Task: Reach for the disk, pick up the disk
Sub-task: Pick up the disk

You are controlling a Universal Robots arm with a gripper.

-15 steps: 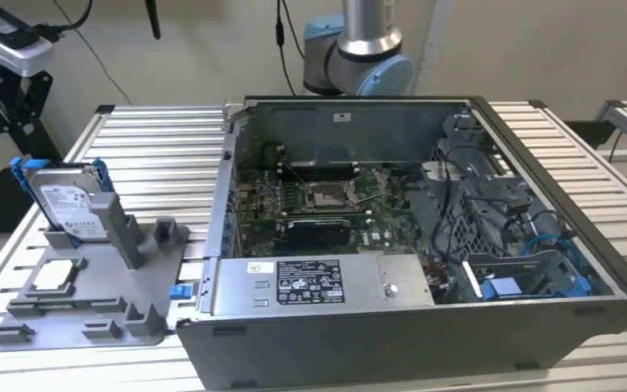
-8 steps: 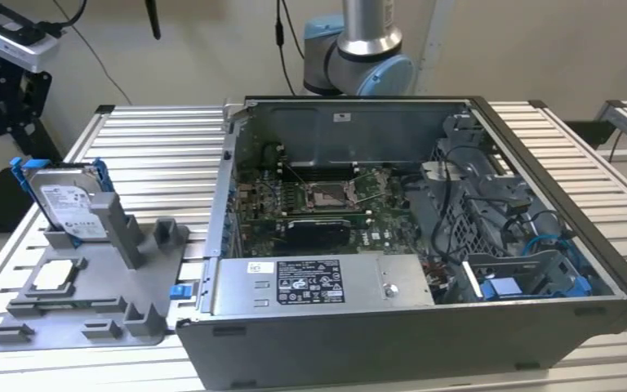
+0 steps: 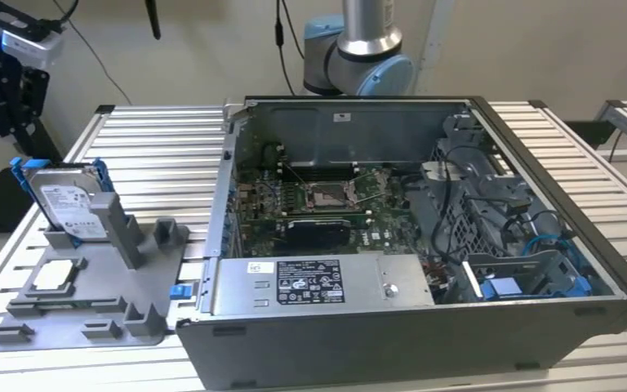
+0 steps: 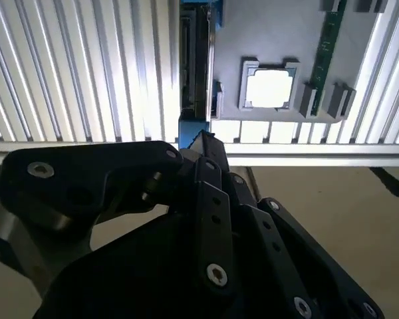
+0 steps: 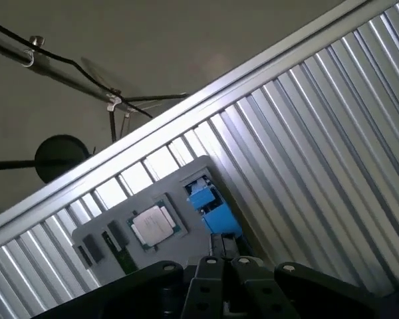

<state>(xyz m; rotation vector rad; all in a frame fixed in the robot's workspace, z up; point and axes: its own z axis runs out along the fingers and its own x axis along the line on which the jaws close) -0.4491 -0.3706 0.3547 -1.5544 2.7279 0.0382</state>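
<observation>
Disk (image 3: 68, 200) propped upright in the grey holder (image 3: 85, 302) at the exterior view's left, top edge likely left free for grasping; gripper (image 4: 199, 139) apart from it, claw pressed together, empty.

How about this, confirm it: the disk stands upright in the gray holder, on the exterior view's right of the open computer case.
Wrong side. The disk stands upright in the gray holder on the exterior view's left of the open computer case; the exterior view shows it.
</observation>
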